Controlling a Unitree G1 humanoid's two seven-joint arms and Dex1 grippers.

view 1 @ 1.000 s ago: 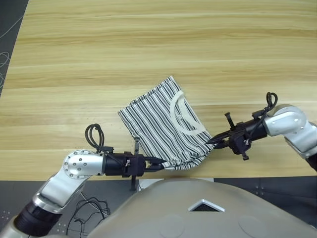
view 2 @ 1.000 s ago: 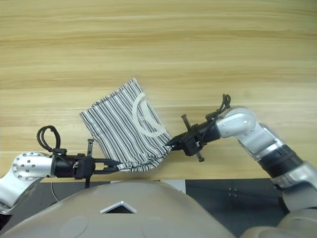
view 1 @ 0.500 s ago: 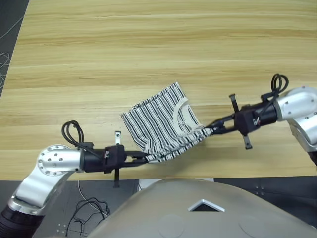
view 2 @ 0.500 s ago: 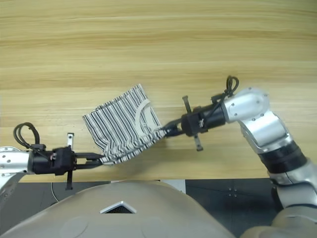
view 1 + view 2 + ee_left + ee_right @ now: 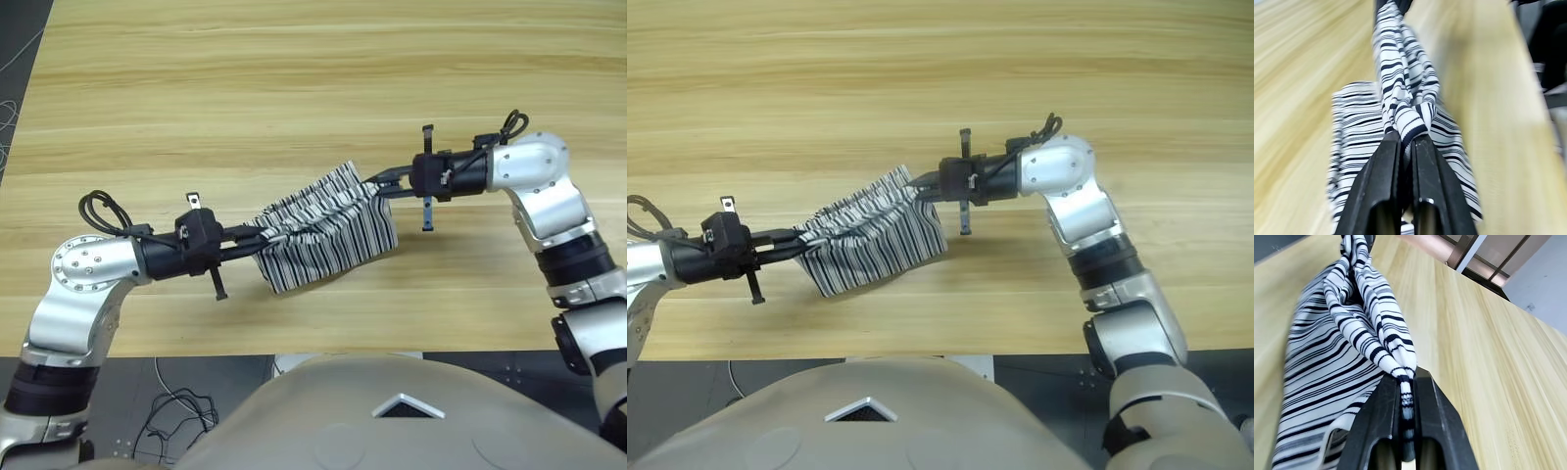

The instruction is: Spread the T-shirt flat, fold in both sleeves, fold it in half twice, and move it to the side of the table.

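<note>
Folding the black-and-white striped T-shirt (image 5: 328,233) over, I have it stretched between my two claws over the near middle of the table (image 5: 294,78). My left claw (image 5: 253,235) is clamped tight on one end of its top edge, and my right claw (image 5: 380,181) is clamped on the other end, farther from me. That top edge is gathered into a ropy ridge of folds. The rest lies on the table below it as a creased panel with slanting stripes.

A second ago the shirt lay at the table's near edge with its white neckband facing up, and both claws were already shut on the shirt. Since then both arms have swung up and inward over the table, pulling the cloth taut and bunching it.
</note>
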